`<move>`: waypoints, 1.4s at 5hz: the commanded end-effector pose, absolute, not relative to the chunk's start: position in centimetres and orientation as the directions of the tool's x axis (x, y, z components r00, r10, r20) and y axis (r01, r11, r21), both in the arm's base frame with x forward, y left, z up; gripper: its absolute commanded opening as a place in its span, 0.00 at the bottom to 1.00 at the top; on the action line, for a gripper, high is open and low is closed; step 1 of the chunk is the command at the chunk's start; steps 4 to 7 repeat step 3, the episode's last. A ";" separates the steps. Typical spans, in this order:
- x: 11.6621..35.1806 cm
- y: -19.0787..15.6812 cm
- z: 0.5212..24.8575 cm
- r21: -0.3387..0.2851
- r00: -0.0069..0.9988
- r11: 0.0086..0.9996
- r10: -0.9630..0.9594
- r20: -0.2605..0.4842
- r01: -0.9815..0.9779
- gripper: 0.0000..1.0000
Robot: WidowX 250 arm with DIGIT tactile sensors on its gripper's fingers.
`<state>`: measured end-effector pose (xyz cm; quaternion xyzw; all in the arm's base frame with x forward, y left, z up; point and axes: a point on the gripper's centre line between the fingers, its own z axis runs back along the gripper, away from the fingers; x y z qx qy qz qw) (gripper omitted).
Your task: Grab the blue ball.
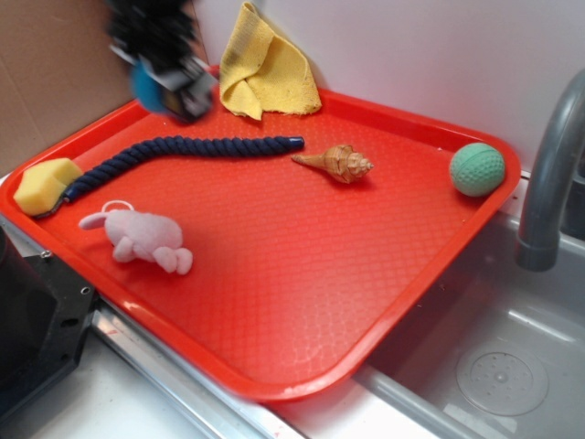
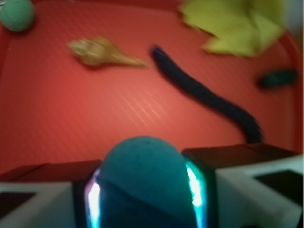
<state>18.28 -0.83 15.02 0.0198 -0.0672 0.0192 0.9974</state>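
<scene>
My gripper [image 1: 163, 78] hangs blurred above the back left corner of the red tray [image 1: 302, 302], lifted off its surface. It is shut on the blue ball [image 1: 146, 84], which shows as a blue blob between the fingers. In the wrist view the blue ball [image 2: 145, 180] fills the gap of my gripper [image 2: 145, 190], pressed by both pads, with the tray well below it.
On the tray lie a dark blue rope [image 1: 174, 154], a yellow cloth [image 1: 263, 69], a shell [image 1: 340, 163], a mint-green ball [image 1: 476, 169], a pink plush toy [image 1: 142, 238] and a yellow sponge [image 1: 46, 186]. A small dark teal object [image 2: 278, 78] lies near the cloth. A faucet [image 1: 548, 174] and sink [image 1: 494, 366] stand right.
</scene>
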 end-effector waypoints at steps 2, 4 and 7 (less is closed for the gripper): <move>17.9 3.8 24.2 0.076 0.914 0.917 0.378 0.147 -0.391 0.00; 18.4 3.6 25.4 0.061 0.929 0.937 0.332 0.164 -0.345 0.00; 18.4 3.6 25.4 0.061 0.929 0.937 0.332 0.164 -0.345 0.00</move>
